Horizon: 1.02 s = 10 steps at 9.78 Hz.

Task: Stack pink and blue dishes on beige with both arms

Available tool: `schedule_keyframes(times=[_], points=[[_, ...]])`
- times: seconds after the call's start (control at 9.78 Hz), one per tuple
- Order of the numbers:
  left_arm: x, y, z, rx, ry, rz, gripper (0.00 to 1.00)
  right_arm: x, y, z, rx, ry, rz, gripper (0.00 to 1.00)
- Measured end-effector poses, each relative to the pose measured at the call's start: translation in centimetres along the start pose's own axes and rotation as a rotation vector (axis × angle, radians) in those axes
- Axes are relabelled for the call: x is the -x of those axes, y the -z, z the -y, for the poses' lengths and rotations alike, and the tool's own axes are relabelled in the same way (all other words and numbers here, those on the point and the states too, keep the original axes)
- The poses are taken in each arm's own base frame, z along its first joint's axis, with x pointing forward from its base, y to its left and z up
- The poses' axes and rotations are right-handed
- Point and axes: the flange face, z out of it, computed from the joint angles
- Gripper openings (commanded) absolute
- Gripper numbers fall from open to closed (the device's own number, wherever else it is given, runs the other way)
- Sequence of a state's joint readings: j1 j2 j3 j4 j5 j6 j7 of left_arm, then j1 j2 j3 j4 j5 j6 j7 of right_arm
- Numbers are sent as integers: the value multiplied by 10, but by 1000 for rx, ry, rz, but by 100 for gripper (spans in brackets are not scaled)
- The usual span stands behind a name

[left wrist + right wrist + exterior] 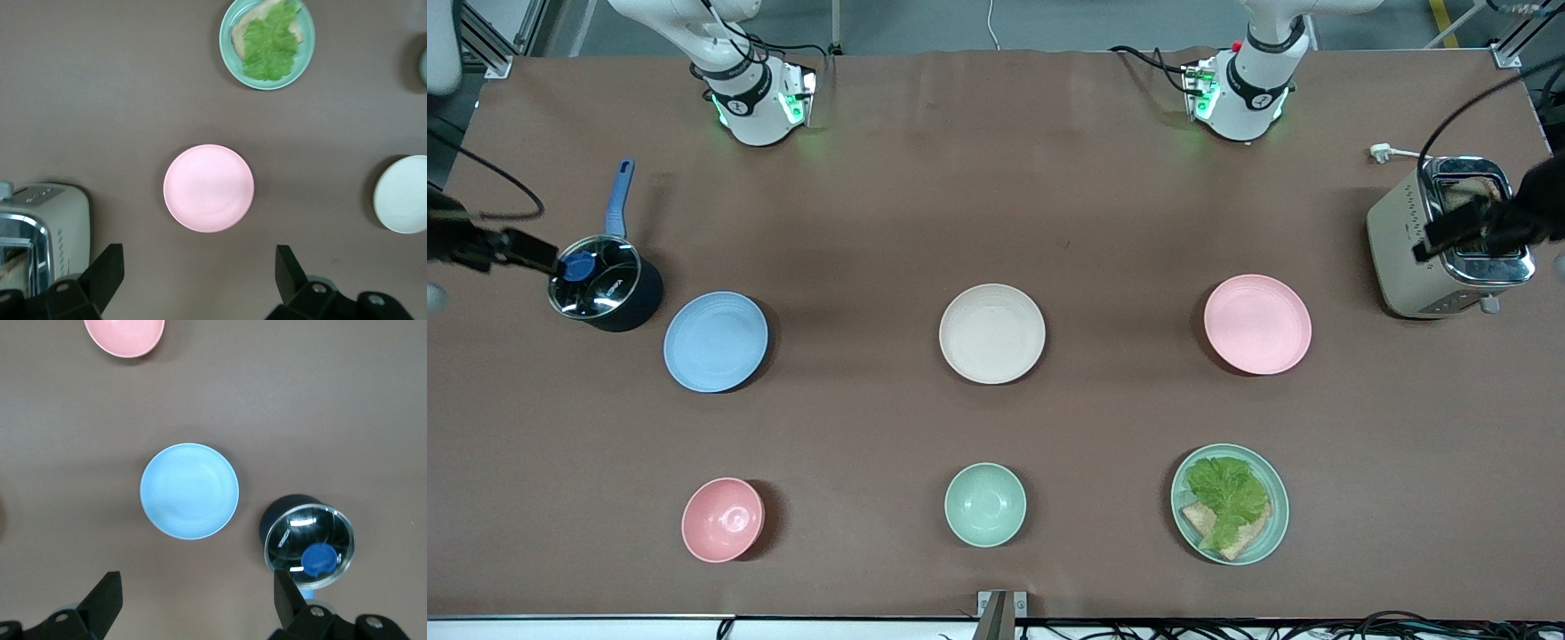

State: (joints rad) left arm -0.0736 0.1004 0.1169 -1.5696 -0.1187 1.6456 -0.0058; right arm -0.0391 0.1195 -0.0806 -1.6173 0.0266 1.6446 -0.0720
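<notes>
The beige plate lies at the table's middle. The light blue plate lies toward the right arm's end, beside a pot. The pale pink plate lies toward the left arm's end, beside the toaster. All three lie apart, each bare. My left gripper hangs high over the table near the pink plate, open and holding nothing. My right gripper hangs high near the blue plate, open too. In the front view they show as dark shapes, the left gripper and the right gripper.
A dark pot with a glass lid stands by the blue plate. A beige toaster stands by the pink plate. Nearer the front camera lie a pink bowl, a mint bowl and a mint plate with lettuce and bread.
</notes>
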Motion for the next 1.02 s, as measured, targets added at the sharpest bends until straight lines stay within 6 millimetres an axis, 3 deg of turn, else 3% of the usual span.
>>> schedule_keyframes(times=[0.2,0.31,0.41,0.61,0.72,0.82,1.02], points=[[-25,-97,31,-15,-23,-25,98,-13,-89,-64,-119,11,25,100],[-23,-142,45,-22,-35,-25,98,-14,-135,-91,-153,11,28,100],[-17,-186,53,-28,-51,9,95,-15,-179,-105,-177,8,26,100],[-16,-257,62,-46,-68,46,92,-14,-257,-106,-214,-1,13,91],[-15,-290,68,-56,-84,56,86,-12,-288,-104,-241,7,14,84],[-10,-318,74,-48,-93,74,81,-10,-312,-104,-278,26,18,77],[3,-345,85,-13,-97,111,74,-6,-342,-105,-327,48,21,62]])
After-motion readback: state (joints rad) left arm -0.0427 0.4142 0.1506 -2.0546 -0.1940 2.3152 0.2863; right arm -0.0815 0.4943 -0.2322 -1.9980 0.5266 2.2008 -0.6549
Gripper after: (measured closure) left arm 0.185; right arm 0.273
